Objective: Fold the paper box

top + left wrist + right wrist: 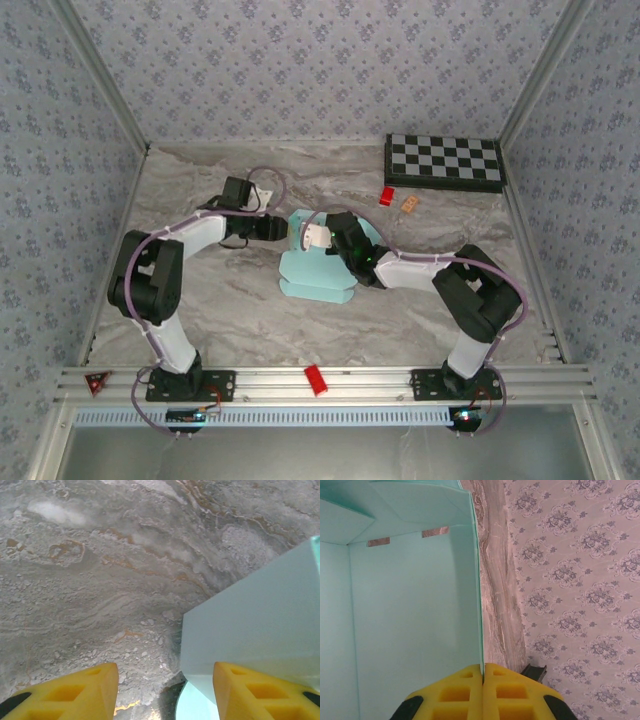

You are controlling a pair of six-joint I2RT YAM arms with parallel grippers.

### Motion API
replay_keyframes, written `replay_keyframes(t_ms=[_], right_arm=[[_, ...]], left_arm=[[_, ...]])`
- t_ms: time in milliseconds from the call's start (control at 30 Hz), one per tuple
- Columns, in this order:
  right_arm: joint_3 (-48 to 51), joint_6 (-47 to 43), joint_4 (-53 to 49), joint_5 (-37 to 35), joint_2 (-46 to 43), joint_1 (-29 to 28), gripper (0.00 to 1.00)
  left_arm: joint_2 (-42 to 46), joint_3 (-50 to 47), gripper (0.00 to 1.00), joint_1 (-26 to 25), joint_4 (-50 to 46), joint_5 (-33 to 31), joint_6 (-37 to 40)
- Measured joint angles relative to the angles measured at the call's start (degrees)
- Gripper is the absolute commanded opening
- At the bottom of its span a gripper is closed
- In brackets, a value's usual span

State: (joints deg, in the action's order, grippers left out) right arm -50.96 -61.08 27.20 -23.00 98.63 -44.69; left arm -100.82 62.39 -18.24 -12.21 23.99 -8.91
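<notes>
The paper box [318,278] is pale light-blue card, partly folded, in the middle of the marble table. Both grippers meet at its far end. My right gripper [483,667] is shut on the top edge of an upright wall of the paper box [410,610], and the thin card runs straight out from between the yellow fingers. My left gripper [165,680] stands open just left of the box, its yellow fingers [75,690] well apart. A corner of a pale panel of the paper box [250,625] reaches in beside the right finger. In the top view the left gripper [293,232] faces the right gripper [322,236].
A black-and-white checkerboard [444,161] lies at the back right. A small red block [387,196] and a tan piece [409,203] sit in front of it. Another red block [316,379] rests on the front rail [400,383]. Patterned walls close three sides.
</notes>
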Motion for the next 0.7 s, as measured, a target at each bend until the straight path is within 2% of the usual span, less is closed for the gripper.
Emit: replay_keyframes(t_ms=[233, 700], right_arm=[[0.00, 0.00, 0.00, -0.20, 0.02, 0.02, 0.00], [0.00, 0.02, 0.00, -0.59, 0.07, 0.02, 0.00]], left_arm=[[0.11, 0.00, 0.49, -0.55, 1.07, 2.69, 2.10], [0.09, 0.02, 0.51, -2.49, 1.79, 5.42, 4.98]])
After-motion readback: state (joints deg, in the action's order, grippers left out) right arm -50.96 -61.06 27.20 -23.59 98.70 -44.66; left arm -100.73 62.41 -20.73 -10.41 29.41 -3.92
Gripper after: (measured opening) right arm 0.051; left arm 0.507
